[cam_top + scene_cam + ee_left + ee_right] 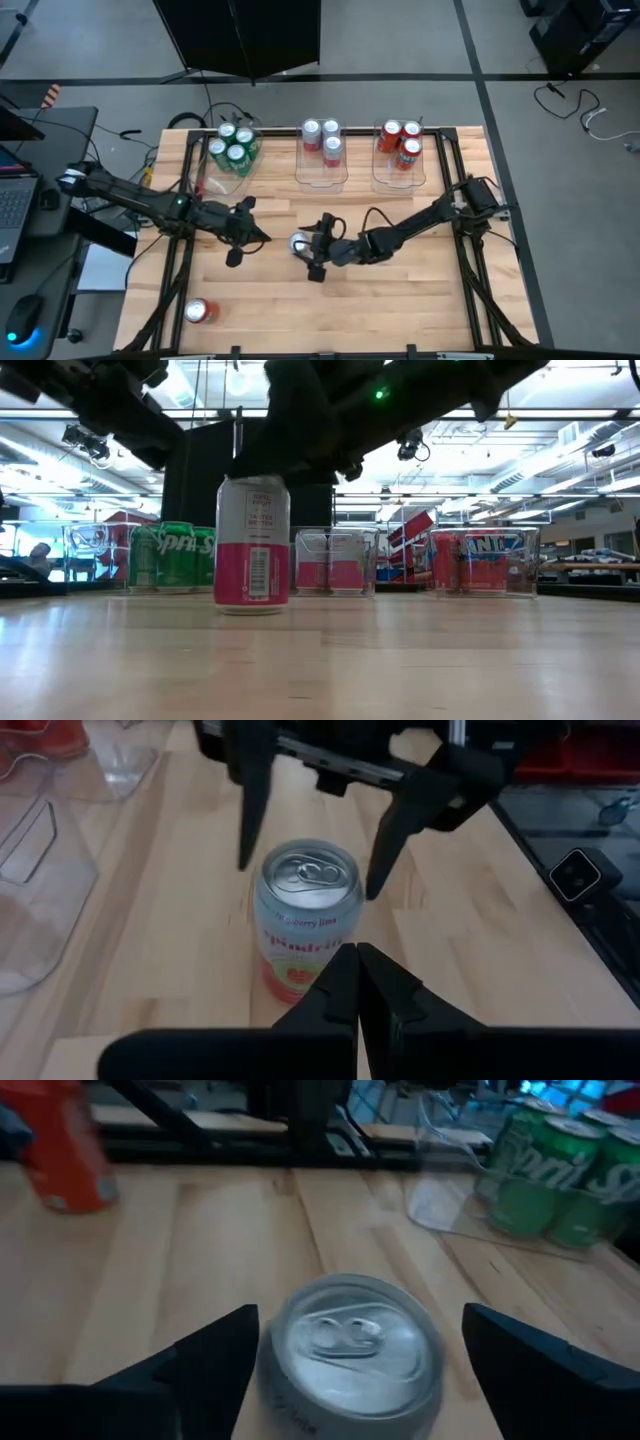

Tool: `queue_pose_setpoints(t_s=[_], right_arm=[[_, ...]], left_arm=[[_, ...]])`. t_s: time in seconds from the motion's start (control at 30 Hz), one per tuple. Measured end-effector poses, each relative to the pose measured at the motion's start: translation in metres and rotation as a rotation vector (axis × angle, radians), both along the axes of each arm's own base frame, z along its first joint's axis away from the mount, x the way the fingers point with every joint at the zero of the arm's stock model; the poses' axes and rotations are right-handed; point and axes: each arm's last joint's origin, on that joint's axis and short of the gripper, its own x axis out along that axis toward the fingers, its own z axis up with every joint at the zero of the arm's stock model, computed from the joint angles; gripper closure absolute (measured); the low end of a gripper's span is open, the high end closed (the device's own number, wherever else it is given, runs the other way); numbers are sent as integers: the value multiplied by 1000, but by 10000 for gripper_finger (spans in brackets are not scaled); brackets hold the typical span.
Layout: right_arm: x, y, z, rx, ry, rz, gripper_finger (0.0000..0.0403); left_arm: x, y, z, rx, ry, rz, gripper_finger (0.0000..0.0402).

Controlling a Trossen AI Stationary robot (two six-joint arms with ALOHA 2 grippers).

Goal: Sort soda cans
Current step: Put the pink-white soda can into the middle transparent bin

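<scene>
A silver-white soda can (299,243) with a pink lower band stands upright on its base in the middle of the table, also in the low view (252,545). My right gripper (355,1342) is open, with one finger on each side of the can's top (308,875), and a gap shows at both fingers. My left gripper (358,982) is shut and points at the can from the table's left, a little short of it (263,237). A red soda can (200,312) sits alone near the table's near left corner.
Three clear bins line the far edge. The left bin (222,180) holds several green cans, the middle bin (321,176) three silver-white cans, the right bin (395,180) three red cans. Bare wood lies between the bins and the arms.
</scene>
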Motion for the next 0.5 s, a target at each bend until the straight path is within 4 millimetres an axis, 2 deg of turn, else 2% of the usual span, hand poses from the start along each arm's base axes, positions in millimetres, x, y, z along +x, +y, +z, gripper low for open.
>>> queue_pose_setpoints(t_s=[0.27, 0.4, 0.5], right_arm=[[5, -7, -5, 63, 36, 2, 55], [8, -11, -12, 112, 45, 14, 72], [8, -15, -12, 127, 48, 5, 99]], left_arm=[[-6, -1, -28, -17, -68, -22, 398], [-7, -2, -33, -25, -99, -25, 398], [-7, -2, -35, -32, -121, -27, 398]])
